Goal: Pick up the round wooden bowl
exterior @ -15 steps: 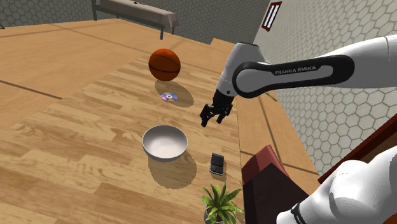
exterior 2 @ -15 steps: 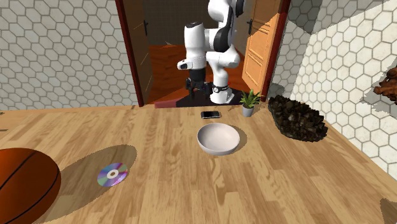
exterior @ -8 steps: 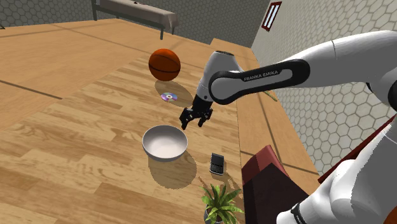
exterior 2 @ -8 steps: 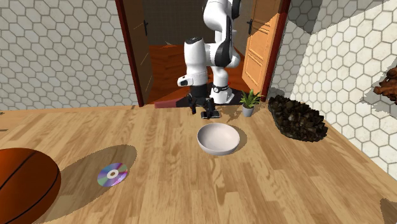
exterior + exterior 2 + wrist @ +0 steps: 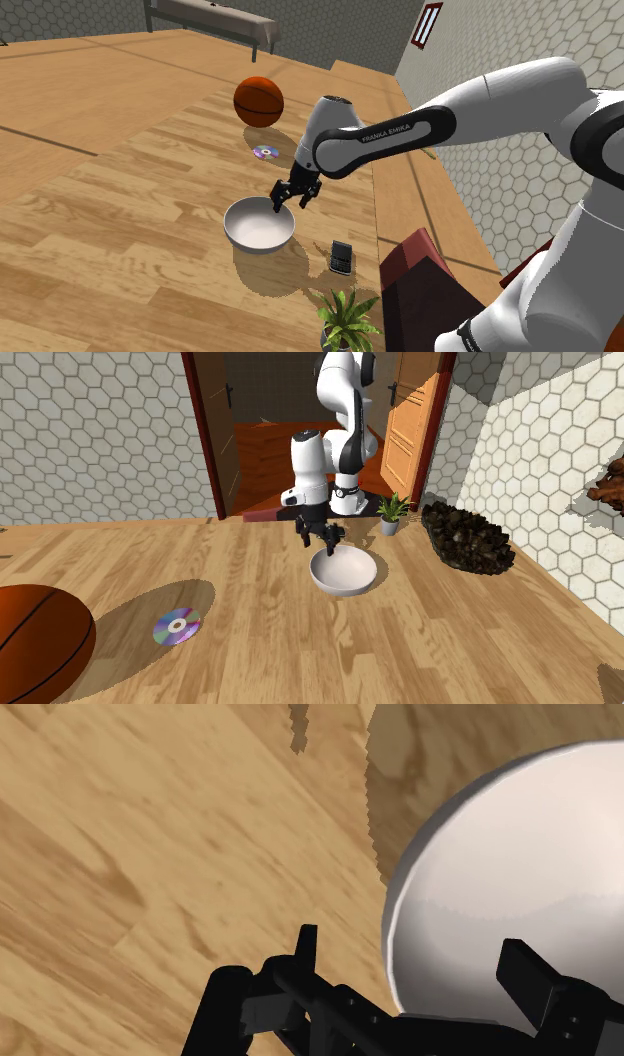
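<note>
White bowl [image 5: 259, 224] on the wooden desk [image 5: 170, 180], your claw [image 5: 283, 200] poised at its rim.
Fingers [image 5: 527, 976] wide apart, holding nothing; close off-centre and you could skid off the smooth curved wall, tipping the bowl.

Rendered brightly and evenly. Threw a dark shadow off the bowl [image 5: 259, 225] onto the wooden surface [image 5: 120, 230], toward the shoulder view's lower edge. Showed jagged, stair-stepped shadow edges in the wrist view. Looked sharp elsewhere.
</note>
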Action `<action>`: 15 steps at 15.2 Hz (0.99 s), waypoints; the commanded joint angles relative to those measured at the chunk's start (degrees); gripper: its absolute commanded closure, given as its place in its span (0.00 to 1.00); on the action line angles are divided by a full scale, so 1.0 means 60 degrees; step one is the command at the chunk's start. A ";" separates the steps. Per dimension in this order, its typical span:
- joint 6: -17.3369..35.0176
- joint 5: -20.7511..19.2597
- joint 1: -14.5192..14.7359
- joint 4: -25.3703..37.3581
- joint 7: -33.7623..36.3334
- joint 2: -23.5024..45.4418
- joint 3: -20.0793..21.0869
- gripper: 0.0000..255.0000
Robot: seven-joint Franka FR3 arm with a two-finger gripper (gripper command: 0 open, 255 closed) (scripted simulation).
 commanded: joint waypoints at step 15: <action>0.0071 0.0002 0.0003 -0.0038 -0.0005 0.0029 0.0001 1.00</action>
